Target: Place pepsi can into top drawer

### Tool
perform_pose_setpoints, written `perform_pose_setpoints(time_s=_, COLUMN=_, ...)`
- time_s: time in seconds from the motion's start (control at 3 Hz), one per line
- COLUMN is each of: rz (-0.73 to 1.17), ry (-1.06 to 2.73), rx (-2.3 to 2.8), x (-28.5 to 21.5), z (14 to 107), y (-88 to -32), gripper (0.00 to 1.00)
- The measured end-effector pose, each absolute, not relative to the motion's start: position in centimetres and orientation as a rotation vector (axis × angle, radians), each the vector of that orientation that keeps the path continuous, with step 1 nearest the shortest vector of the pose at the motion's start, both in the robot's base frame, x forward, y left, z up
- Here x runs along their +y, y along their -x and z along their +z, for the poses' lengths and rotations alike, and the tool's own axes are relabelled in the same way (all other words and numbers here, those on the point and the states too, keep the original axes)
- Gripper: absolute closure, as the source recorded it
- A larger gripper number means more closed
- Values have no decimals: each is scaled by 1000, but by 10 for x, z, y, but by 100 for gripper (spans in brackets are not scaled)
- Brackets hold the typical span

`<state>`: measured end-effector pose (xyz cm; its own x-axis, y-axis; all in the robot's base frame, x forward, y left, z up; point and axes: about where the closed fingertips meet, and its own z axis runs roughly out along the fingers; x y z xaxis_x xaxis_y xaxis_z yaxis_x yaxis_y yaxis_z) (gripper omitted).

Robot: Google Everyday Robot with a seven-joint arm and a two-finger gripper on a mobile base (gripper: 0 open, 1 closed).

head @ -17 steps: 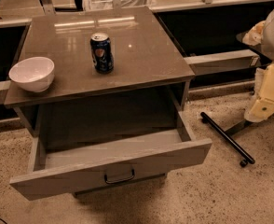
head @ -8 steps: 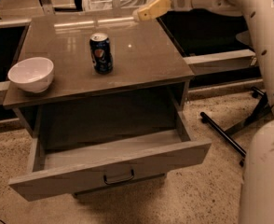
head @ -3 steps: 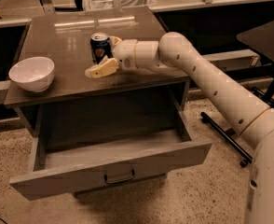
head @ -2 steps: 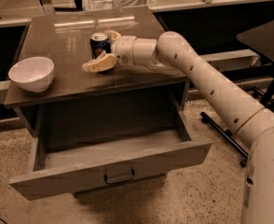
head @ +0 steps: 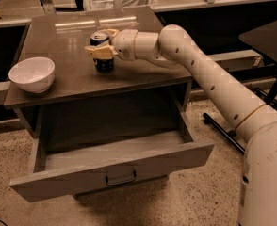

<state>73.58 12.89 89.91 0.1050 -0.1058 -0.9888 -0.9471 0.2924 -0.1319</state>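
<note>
One pepsi can [head: 104, 63] stands upright on the top [head: 63, 39] of the grey-brown cabinet, near the middle and a little toward the front, not in the drawer. One gripper [head: 101, 42] is at the can, reaching it from the right at the height of its upper half, with a pale yellow part lying across the can's front and another behind its silver rim. Whether the gripper is clamped on the can or only set around it cannot be told. One white arm [head: 202, 72] runs from the gripper down to the right, to the robot's rounded body [head: 265, 173] at the lower right edge. One white bowl [head: 32, 73] sits on the cabinet's front left corner, well apart from the can. Below, one top drawer [head: 169, 160] is pulled out toward the camera, its inside bare, with one small dark bail handle [head: 120, 178] at the middle of its front panel. The cabinet stands on a speckled floor [head: 190, 201].
</note>
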Motion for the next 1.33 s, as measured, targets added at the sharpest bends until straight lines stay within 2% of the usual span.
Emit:
perform_pose_setpoints(time_s=0.33, rz=859, ry=1113, rx=1360, x=118, z=898, y=-734, gripper=73)
perform_pose_setpoints(time_s=0.67, rz=957, ry=1087, rx=1286, x=86, z=930, y=-714, gripper=96)
perform_pose_setpoints(time_s=1.0, rz=1055, ry=1106, rx=1146, x=54, z=970, y=-656, gripper=100)
perform_pose_setpoints(time_s=1.33, rz=1150, ry=1202, rx=1066, x=45, z=972, y=-602, gripper=100)
